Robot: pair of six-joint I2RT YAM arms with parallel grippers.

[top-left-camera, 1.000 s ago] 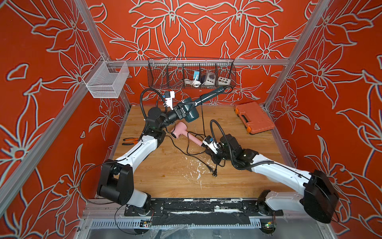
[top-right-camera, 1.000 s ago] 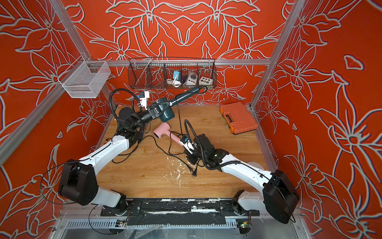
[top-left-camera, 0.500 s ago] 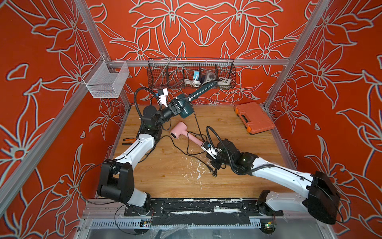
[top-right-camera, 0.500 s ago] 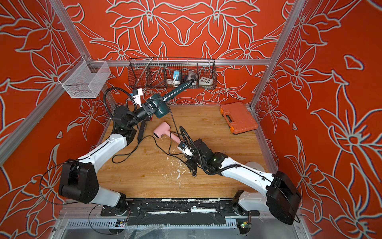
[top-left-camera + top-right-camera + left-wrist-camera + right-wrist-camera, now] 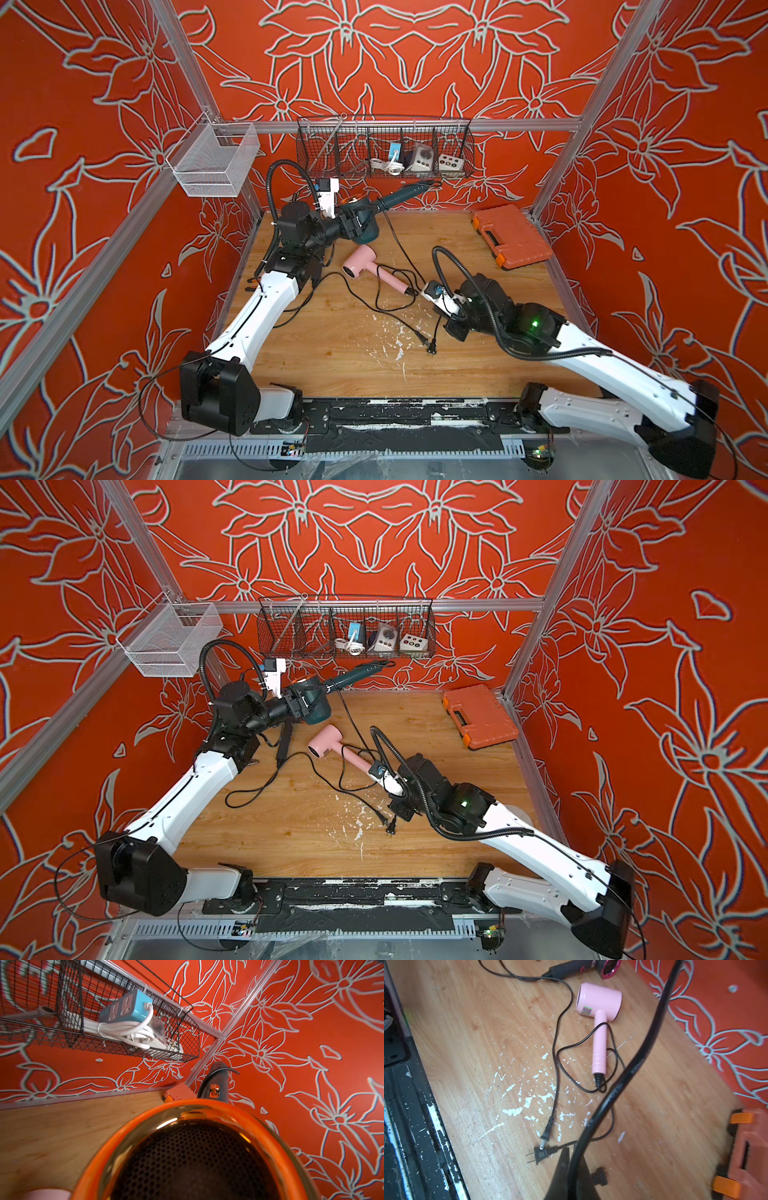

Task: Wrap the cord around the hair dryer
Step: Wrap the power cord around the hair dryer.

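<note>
The left tool [image 5: 353,222] is clamped on the barrel of the teal hair dryer [image 5: 397,198] and holds it clear of the tabletop [image 5: 332,365]. The dryer's handle points away from the tool, up toward the black wire basket [image 5: 328,153] on the back wall. The dryer's orange-rimmed mesh end fills the left wrist view, with a blue power strip [image 5: 126,1006] in the basket beyond it. Below this tool a dark hair dryer [image 5: 286,737] lies on the wood.

Between the two tools a pink hair dryer [image 5: 361,262] lies flat, its thin lead looped loosely across its handle.

The teal dryer's black cord [image 5: 631,1070] runs from the handle tip down to the right tool [image 5: 453,326]. That tool's jaws are closed together on the cord, well above the tabletop. A flat two-pin plug [image 5: 539,1154] lies just beside that tool. Beyond it, toward the back right corner, sits an orange case [image 5: 511,239].
</note>
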